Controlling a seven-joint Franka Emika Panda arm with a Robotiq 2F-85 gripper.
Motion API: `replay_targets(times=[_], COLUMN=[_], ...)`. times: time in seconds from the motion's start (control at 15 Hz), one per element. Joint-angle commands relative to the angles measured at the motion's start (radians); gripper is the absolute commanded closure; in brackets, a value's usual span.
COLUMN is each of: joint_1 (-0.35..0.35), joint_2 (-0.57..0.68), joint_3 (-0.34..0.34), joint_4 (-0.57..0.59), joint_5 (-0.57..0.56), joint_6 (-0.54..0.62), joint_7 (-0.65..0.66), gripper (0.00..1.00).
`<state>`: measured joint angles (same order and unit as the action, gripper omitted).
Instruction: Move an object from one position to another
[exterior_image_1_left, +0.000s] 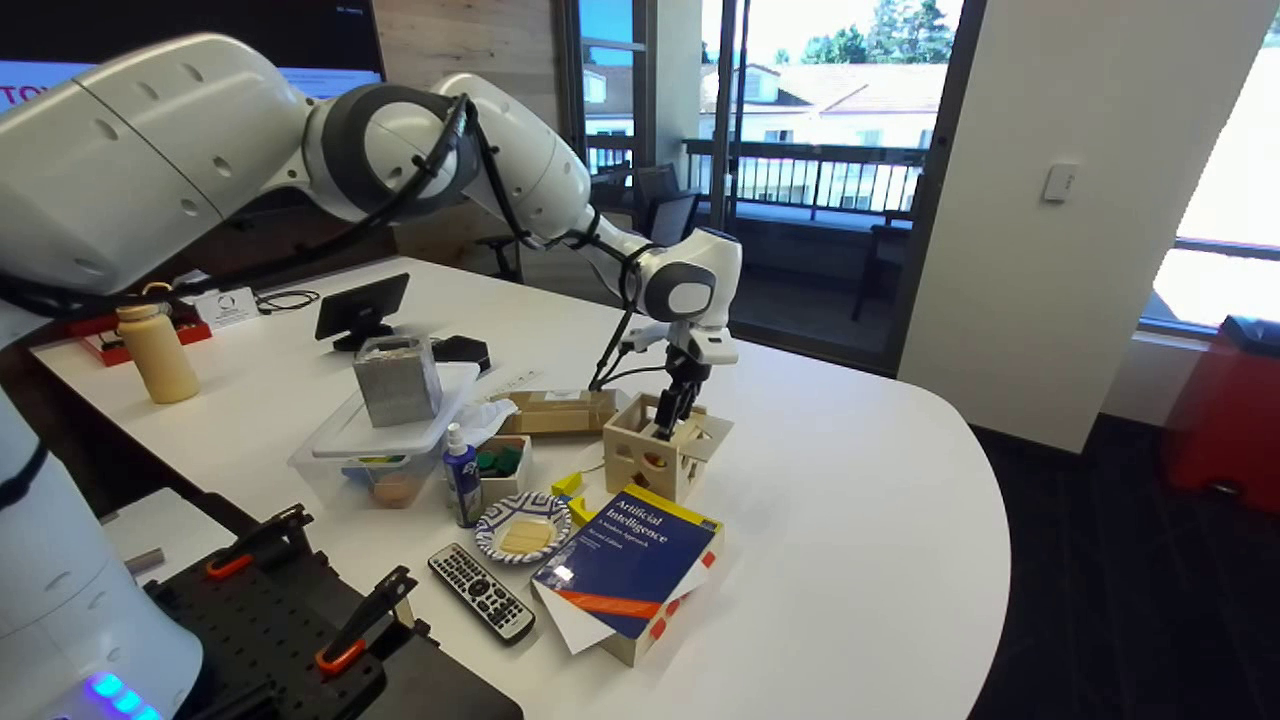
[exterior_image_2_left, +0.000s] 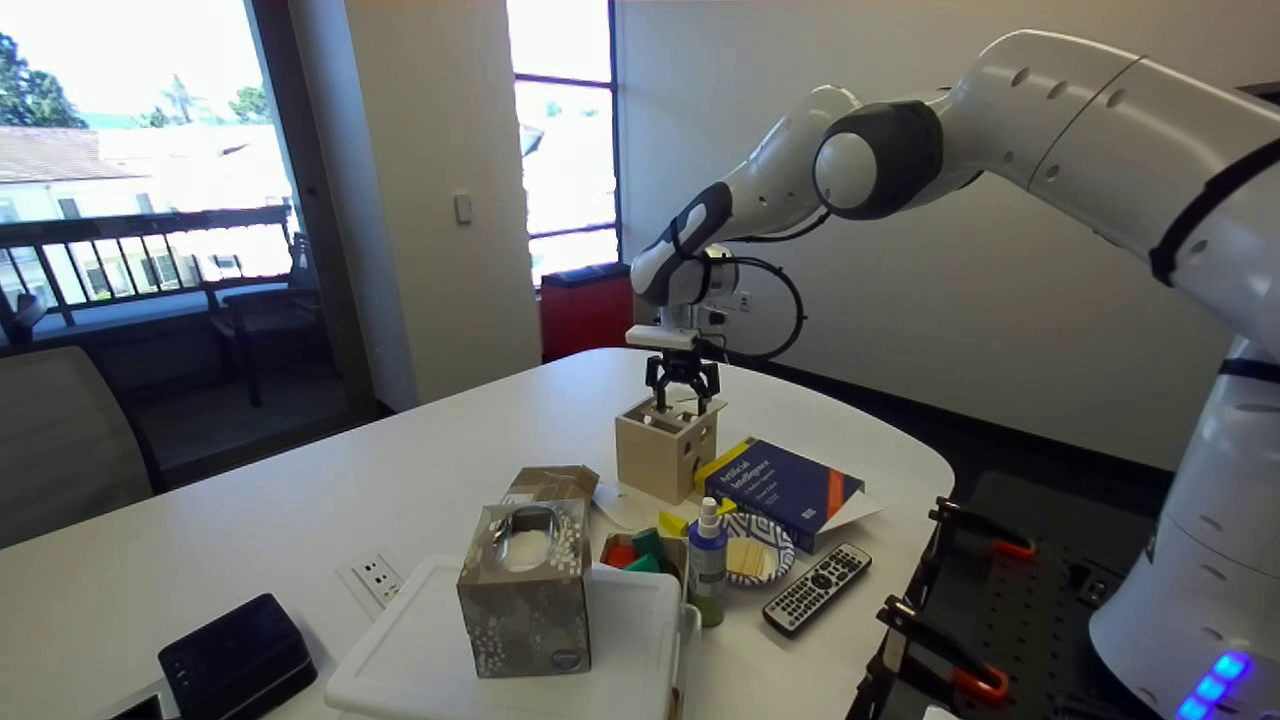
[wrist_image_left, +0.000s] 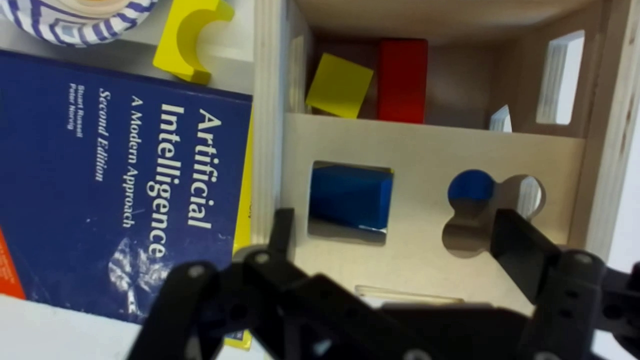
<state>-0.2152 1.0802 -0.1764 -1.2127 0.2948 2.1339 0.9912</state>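
Note:
The wooden shape-sorter box (exterior_image_1_left: 630, 468) stands on the table; it also shows in an exterior view (exterior_image_2_left: 648, 462) and the wrist view (wrist_image_left: 267, 125). Its lid panel (wrist_image_left: 420, 210), with square and clover-shaped cutouts, covers part of the top. Inside are a yellow block (wrist_image_left: 340, 85), a red block (wrist_image_left: 402, 80) and a blue block (wrist_image_left: 350, 197), partly seen through the cutouts. My gripper (wrist_image_left: 397, 219) is open with nothing between its fingers, pointing down at the lid panel. It also shows in both exterior views (exterior_image_1_left: 668, 425) (exterior_image_2_left: 681, 407). Whether the fingertips touch the panel is unclear.
A blue book (exterior_image_1_left: 640, 560) lies beside the box, with a yellow arch block (wrist_image_left: 180, 42) between. Nearby are a patterned plate (exterior_image_1_left: 490, 540), a remote (exterior_image_1_left: 482, 592), a spray bottle (exterior_image_2_left: 708, 560), a cardboard package (exterior_image_1_left: 560, 412), and a plastic bin (exterior_image_2_left: 410, 640) bearing a tissue box (exterior_image_2_left: 525, 600).

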Motion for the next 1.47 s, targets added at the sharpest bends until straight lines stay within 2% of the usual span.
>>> replay_targets(times=[0.0,0.27,0.8,1.07,1.4], joint_1=[-0.002,0.003,0.008,0.023,0.092], joint_2=[0.011,0.007,-0.015,-0.070,-0.214], joint_3=[-0.020,-0.037,-0.025,-0.023,-0.044], joint_4=[0.028,0.025,0.018,-0.005,-0.111], joint_5=[-0.018,-0.031,-0.033,-0.038,-0.053], joint_6=[-0.016,-0.014,-0.018,-0.014,0.020], joint_7=[0.046,0.071,0.061,0.050,0.009], gripper=[0.00,0.00,0.00,0.00,0.00])
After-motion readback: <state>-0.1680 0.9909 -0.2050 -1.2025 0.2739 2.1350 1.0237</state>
